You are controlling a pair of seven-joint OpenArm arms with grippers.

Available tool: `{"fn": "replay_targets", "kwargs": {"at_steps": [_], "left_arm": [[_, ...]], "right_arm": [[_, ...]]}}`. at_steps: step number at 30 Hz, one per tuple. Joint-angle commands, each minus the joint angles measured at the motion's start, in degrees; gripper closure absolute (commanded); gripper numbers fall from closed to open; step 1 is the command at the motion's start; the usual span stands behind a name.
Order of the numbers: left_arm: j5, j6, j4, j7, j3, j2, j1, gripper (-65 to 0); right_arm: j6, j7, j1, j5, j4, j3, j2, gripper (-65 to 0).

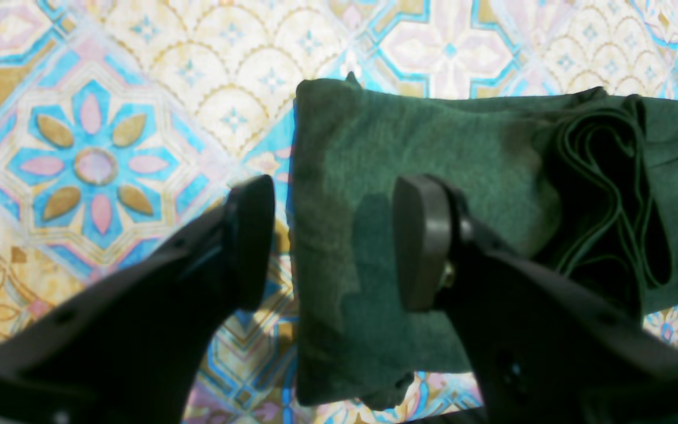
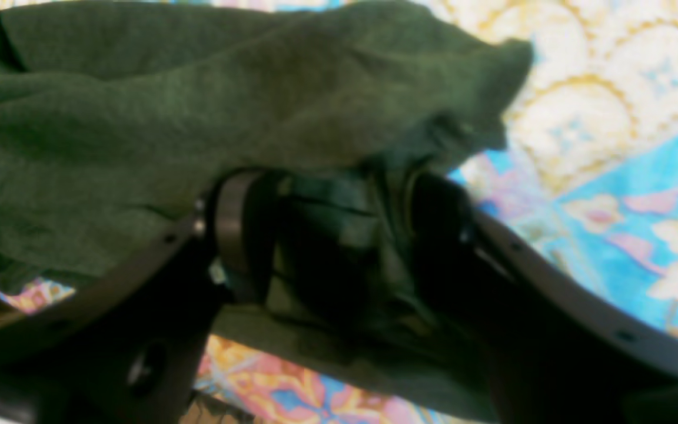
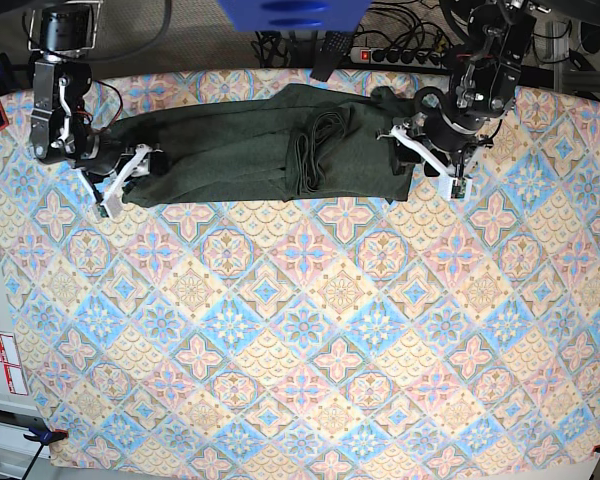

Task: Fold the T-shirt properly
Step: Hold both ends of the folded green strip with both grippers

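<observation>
Patterned tablecloth (image 3: 310, 340) in blue, pink and yellow tile print covers the whole work surface; cables and a power strip (image 3: 405, 55) sit past its far edge. T-shirt (image 3: 265, 150), dark olive green, lies along the far side of the cloth as a long flat band, partly folded, with a bunched ridge of stacked layers (image 3: 315, 155) near its middle.

Left gripper (image 1: 333, 241) hangs over the T-shirt's end on the base view's right. Jaws apart: one finger is over the bare cloth just off the T-shirt's straight folded edge, the other is over the green fabric. Nothing between the pads; neither finger touches. In the left wrist view the T-shirt's stacked hems and loops show as dark folds beyond that finger.

Right gripper (image 2: 339, 235) is at the T-shirt's opposite end, on the base view's left. Jaws stand part open above the green fabric, so it is not gripping the T-shirt. The fabric there lies crumpled beneath the fingers. Right wrist view is blurred, fine detail unclear.
</observation>
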Motion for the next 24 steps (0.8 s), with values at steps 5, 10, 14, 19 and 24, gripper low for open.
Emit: {"fn": "replay_targets", "kwargs": {"at_steps": [5,10,14,19,24], "left_arm": [[0.0,-0.2,1.1,-1.0,-0.3,-0.4,-0.2,-32.8],[0.0,-0.2,1.1,-1.0,-0.2,-0.4,-0.2,-32.8],[-0.1,-0.2,1.1,-1.0,-0.2,-0.3,-0.2,-32.8],[-0.1,-0.2,1.1,-1.0,-0.3,0.6,-0.2,-32.8],[-0.1,-0.2,1.1,-1.0,-0.3,0.7,-0.2,-32.8]], "right_arm": [[0.2,0.7,1.0,0.5,-0.6,0.3,1.0,-36.0],[0.2,0.7,0.9,0.4,-3.0,-0.1,1.1,-36.2],[0.2,0.5,0.6,0.4,-2.9,-1.3,1.0,-36.2],[0.2,0.4,0.6,0.5,-1.4,-5.7,1.0,-36.1],[0.2,0.4,0.5,0.6,-0.7,-7.6,0.9,-36.0]]}}
